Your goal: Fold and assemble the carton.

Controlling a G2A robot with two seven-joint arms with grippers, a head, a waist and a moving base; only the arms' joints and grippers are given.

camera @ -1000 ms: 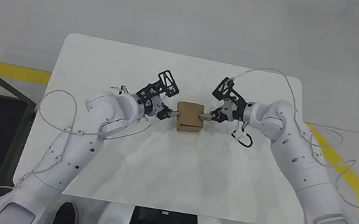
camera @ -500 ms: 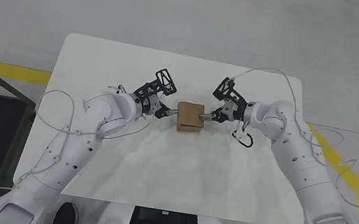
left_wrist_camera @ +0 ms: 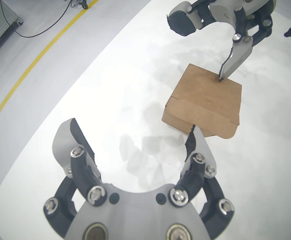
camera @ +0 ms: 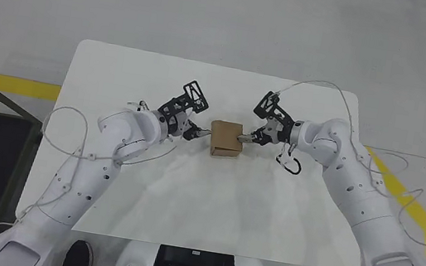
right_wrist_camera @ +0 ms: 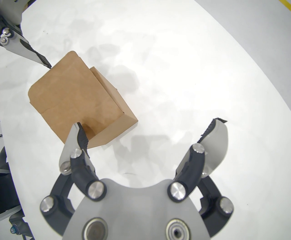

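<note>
Nearly boxed: your carton (camera: pixel 225 139) sits on the table (camera: pixel 185 204), one rounded tab (left_wrist_camera: pixel 225 133) untucked. Left gripper (left_wrist_camera: pixel 133 123) and right gripper (right_wrist_camera: pixel 149 122) flank the carton, both splayed, grasping nothing, a fingertip each touching it. Tucking likely remains.

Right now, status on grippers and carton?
Left gripper open, one fingertip against the carton. Right gripper open, one fingertip pressing its top edge. Carton folded over but untucked, on the table. Nothing in the way.

The left arm (camera: pixel 84 176) and right arm (camera: pixel 358 194) are being clad in glossy white, with pale cables (camera: pixel 313 83) alongside. On the left gripper (left_wrist_camera: pixel 133 123) and right gripper (right_wrist_camera: pixel 149 122), silver fingers (left_wrist_camera: pixel 202 145), black ribbed pads (left_wrist_camera: pixel 79 134) and round screws (left_wrist_camera: pixel 96 195) are being shown.
</note>
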